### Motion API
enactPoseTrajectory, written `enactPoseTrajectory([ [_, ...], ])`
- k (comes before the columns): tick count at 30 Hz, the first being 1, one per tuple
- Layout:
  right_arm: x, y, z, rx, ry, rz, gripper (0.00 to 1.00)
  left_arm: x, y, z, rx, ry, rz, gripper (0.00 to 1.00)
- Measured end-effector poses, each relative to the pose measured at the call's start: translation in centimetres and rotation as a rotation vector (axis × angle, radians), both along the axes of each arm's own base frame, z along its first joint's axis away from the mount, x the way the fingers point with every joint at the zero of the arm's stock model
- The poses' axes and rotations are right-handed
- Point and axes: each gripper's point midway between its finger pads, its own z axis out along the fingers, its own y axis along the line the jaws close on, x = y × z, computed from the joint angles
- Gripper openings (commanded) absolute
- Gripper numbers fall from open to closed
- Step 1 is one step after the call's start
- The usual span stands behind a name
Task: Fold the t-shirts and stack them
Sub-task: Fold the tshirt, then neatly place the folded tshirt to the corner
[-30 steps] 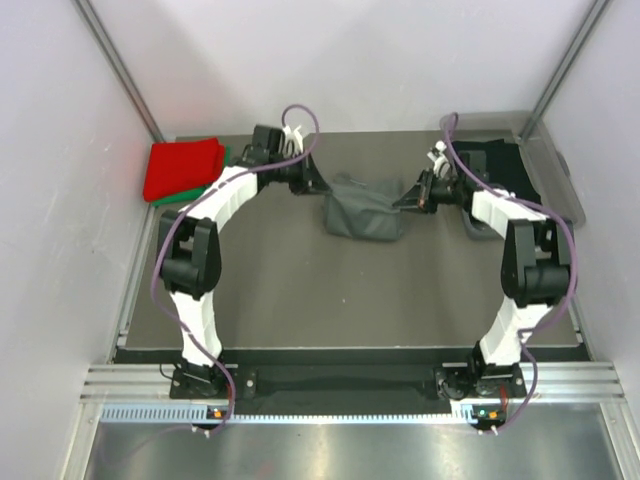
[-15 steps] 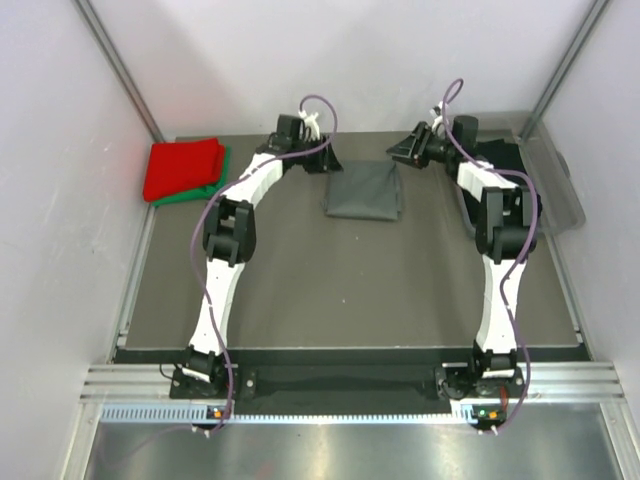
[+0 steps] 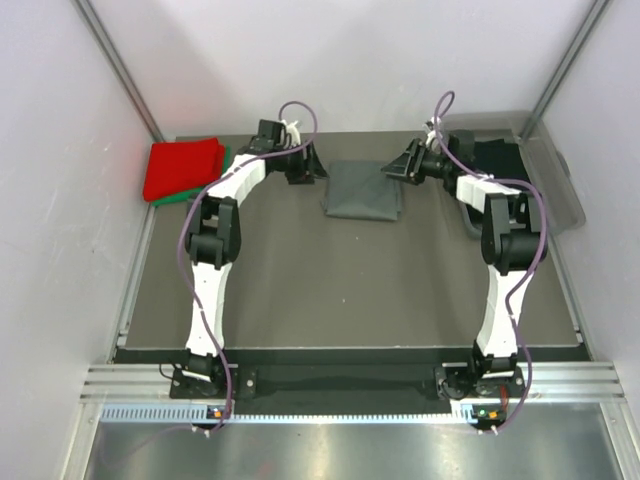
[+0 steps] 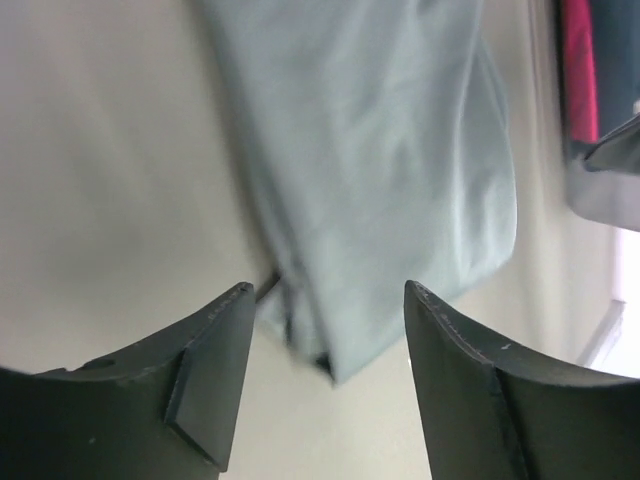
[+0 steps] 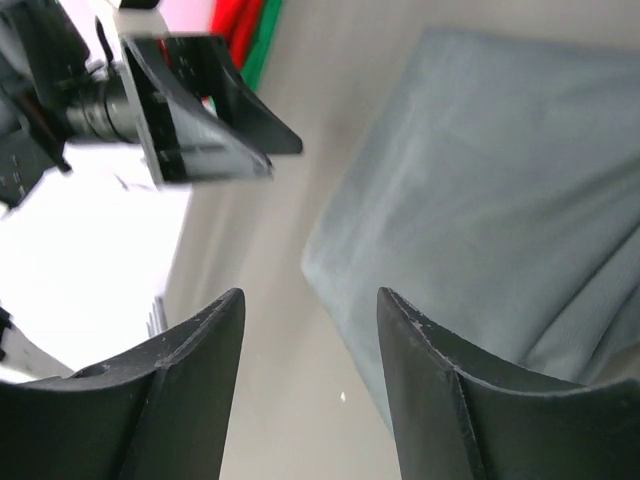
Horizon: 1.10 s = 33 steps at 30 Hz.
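1. Fingers (image 4: 210,370) of the left gripper (image 3: 306,166) stand apart, holding nothing, just left of the folded dark grey t-shirt (image 3: 363,190).
2. Those of the right gripper (image 3: 398,166) are spread too, empty, at its right edge.
3. The red t-shirt (image 3: 183,168) lies on the green t-shirt (image 3: 218,183) in the far-left corner of the table (image 3: 330,290).
4. The black t-shirt (image 3: 505,160) sits in the clear tub (image 3: 555,185).

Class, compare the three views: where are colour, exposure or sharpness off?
Top view: even light, sharp; the grey shirt reads dark, the red shirt casts a pink tint on the left wall. Left wrist view: that grey shirt looks pale, washed out and soft. Right wrist view: a blown-out white patch at lower left.
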Motion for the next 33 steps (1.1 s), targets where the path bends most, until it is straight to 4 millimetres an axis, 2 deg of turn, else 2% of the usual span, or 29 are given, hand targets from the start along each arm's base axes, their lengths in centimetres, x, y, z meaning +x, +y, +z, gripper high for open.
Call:
enactPoseTrajectory([
  [5,-1.1,0.4,-2.6,-0.049,0.041,0.031,0.54,-1.0,2.8,-2.0,-0.096,0.145,0.047,0.69],
  [7,-1.0,0.3,-3.8,-0.068,0.057,0.031,0.54,-0.7,3.4,-2.3,-0.132,0.166,0.055,0.7],
  [11,-0.7,-0.2,-6.3,-0.12,0.099,0.021,0.54,-0.6,2.4,-3.2,-0.212,0.206,0.035,0.74],
  [13,-0.5,-0.4,-7.1,-0.146,0.113,0.013,0.54,-1.0,1.4,-4.0,-0.256,0.246,0.012,0.74],
  [16,-0.5,-0.7,-7.7,-0.178,0.123,0.004,0.54,-1.2,0.1,-4.0,-0.319,0.267,-0.03,0.72],
  [21,0.0,-1.2,-7.8,-0.219,0.112,-0.009,0.55,-1.7,-1.8,-4.4,-0.377,0.303,-0.073,0.62],
  [26,-0.1,-1.3,-8.1,-0.233,0.12,-0.017,0.55,-2.6,-4.3,-4.7,-0.422,0.339,-0.125,0.57],
  [28,0.0,-1.4,-8.2,-0.235,0.121,-0.019,0.55,-3.0,-5.4,-4.9,-0.432,0.349,-0.145,0.52],
  [31,0.0,-1.4,-8.2,-0.236,0.12,-0.02,0.55,-3.5,-6.6,-5.3,-0.439,0.363,-0.16,0.42],
  [33,0.0,-1.4,-8.2,-0.238,0.117,-0.018,0.54,-3.8,-7.0,-5.6,-0.445,0.381,-0.16,0.22],
])
